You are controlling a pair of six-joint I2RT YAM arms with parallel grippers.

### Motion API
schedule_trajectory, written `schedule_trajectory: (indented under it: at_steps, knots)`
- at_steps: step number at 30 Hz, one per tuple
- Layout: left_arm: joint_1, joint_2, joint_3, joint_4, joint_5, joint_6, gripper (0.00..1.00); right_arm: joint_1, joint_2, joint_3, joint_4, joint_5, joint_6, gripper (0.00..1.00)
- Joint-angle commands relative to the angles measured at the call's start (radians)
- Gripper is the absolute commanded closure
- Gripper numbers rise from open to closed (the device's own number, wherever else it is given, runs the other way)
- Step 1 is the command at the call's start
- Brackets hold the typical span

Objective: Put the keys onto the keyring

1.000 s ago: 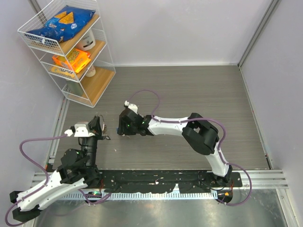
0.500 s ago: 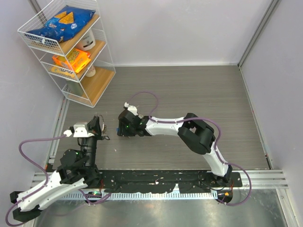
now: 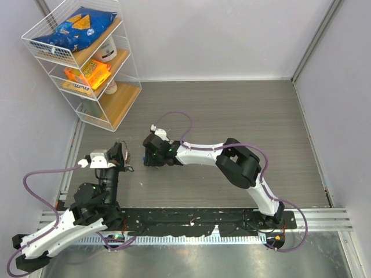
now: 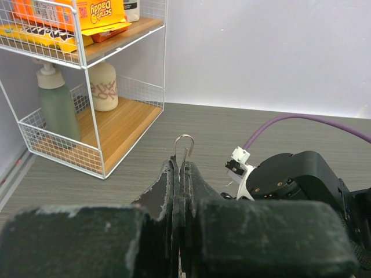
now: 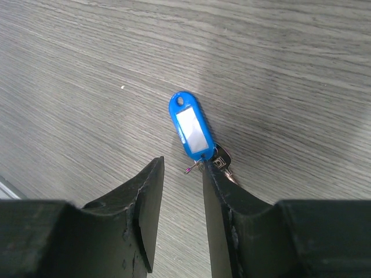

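Note:
A thin silver wire loop, the keyring (image 4: 184,143), sticks up from between the fingers of my left gripper (image 4: 181,167), which is shut on it. In the top view that gripper (image 3: 120,155) stands at the table's left. My right gripper (image 5: 181,167) is open just above the table, its jaws a narrow gap apart with a bit of the keys' metal between them. A key (image 5: 224,163) with a blue plastic tag (image 5: 190,131) lies flat on the table just ahead of it. The right fingertip (image 5: 210,171) touches the tag's near end and covers part of the key. In the top view the right gripper (image 3: 149,156) hides the keys.
A white wire shelf rack (image 3: 124,69) stands at the back left, holding snack bags, a jar and a pump bottle (image 4: 57,104). The right arm's wrist (image 4: 293,180) sits close to the right of my left gripper. Grey walls surround the wood-grain table (image 3: 232,116).
The right gripper has slid a little to the left over the table and its jaws have narrowed. The left gripper and the keyring have not moved.

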Motion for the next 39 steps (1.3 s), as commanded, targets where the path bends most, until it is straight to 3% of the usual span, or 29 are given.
schedule_trajectory:
  at_steps: [1,6,19,28,39]
  knots:
    - [0.002,-0.013,0.000,0.053,0.003,-0.021,1.00,0.004,0.021,0.058,-0.028,0.032,-0.007,0.61]
    - [0.002,-0.016,-0.001,0.053,0.005,-0.021,1.00,0.004,0.043,0.084,-0.050,0.036,-0.010,0.63]
    - [-0.001,-0.028,-0.001,0.043,0.005,-0.022,1.00,0.004,0.024,0.049,-0.061,0.052,-0.021,0.94]
    - [0.002,-0.003,0.002,0.033,0.035,-0.042,1.00,0.006,-0.161,-0.132,-0.009,0.121,-0.108,0.94]
    - [0.000,0.039,0.019,0.010,0.146,-0.076,1.00,0.009,-0.458,-0.497,0.046,0.139,-0.430,0.94]
